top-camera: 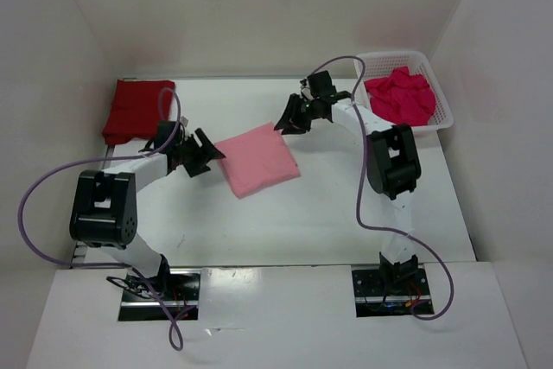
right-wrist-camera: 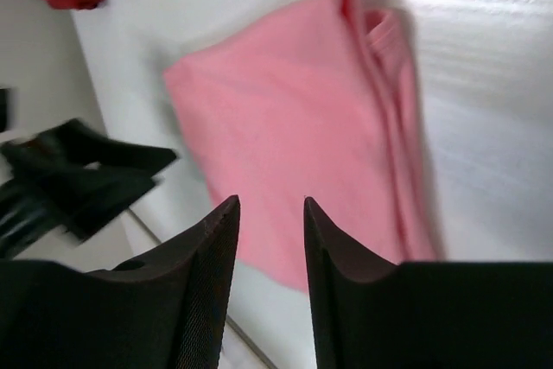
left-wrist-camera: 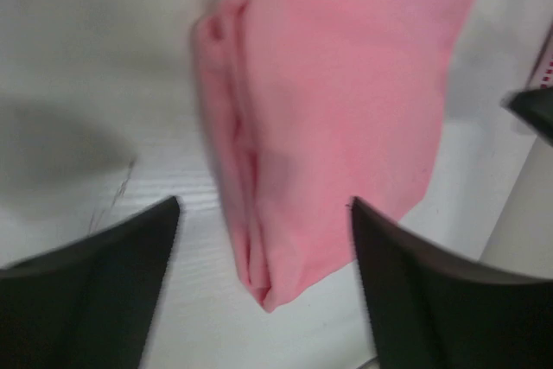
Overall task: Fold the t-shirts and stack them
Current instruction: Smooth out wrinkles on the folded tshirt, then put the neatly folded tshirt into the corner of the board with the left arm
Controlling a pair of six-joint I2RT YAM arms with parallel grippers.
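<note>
Fingers (left-wrist-camera: 86, 283) of the left gripper (top-camera: 207, 153) stand wide, those of the right gripper (top-camera: 286, 118) narrow, both holding nothing beside the folded pink t-shirt (top-camera: 257, 160).

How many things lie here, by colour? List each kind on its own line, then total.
Dark red folded cloth t-shirt: 1
Light pink folded cloth t-shirt: 1
Crimson-magenta crumpled cloth t-shirt: 1
White plastic lattice basket: 1
Total: 4
</note>
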